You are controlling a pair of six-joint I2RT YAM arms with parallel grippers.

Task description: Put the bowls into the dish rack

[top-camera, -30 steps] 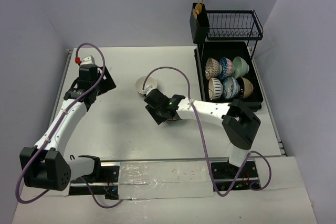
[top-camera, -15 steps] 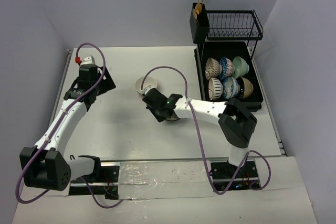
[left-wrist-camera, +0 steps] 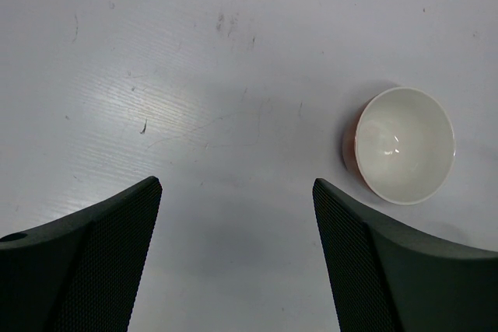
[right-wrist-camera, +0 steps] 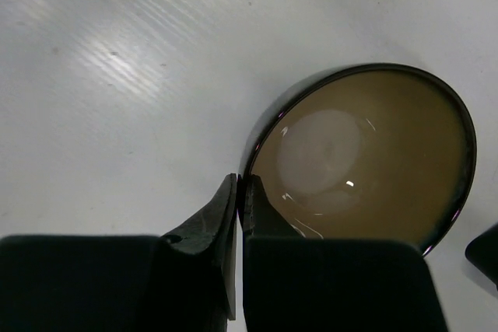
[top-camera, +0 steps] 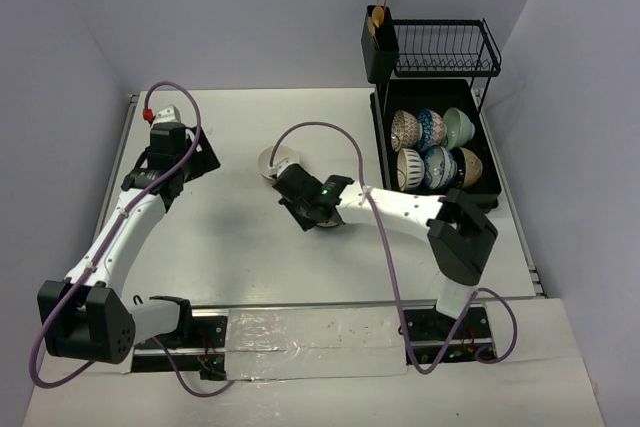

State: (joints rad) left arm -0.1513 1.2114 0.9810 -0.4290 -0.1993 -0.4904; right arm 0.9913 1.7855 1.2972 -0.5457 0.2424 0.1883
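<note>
My right gripper (right-wrist-camera: 240, 184) is shut on the rim of the tan dark-rimmed bowl (right-wrist-camera: 366, 157), one finger inside and one outside. In the top view that gripper (top-camera: 318, 209) sits mid-table and hides most of the tan bowl. A white bowl with a red outside (top-camera: 277, 161) stands upright on the table just beyond it and also shows in the left wrist view (left-wrist-camera: 405, 145). My left gripper (left-wrist-camera: 237, 223) is open and empty over bare table at the far left (top-camera: 190, 159). The black dish rack (top-camera: 490, 172) at the right holds several bowls on edge (top-camera: 435, 147).
A black raised wire shelf (top-camera: 445, 47) and a cutlery holder with gold forks (top-camera: 380, 42) stand behind the rack's tray. Purple cables loop over both arms. The grey walls close in on the left and right of the table.
My right gripper has shifted slightly near the tan bowl, staying in about the same spot. The left arm and the white bowl have not moved.
</note>
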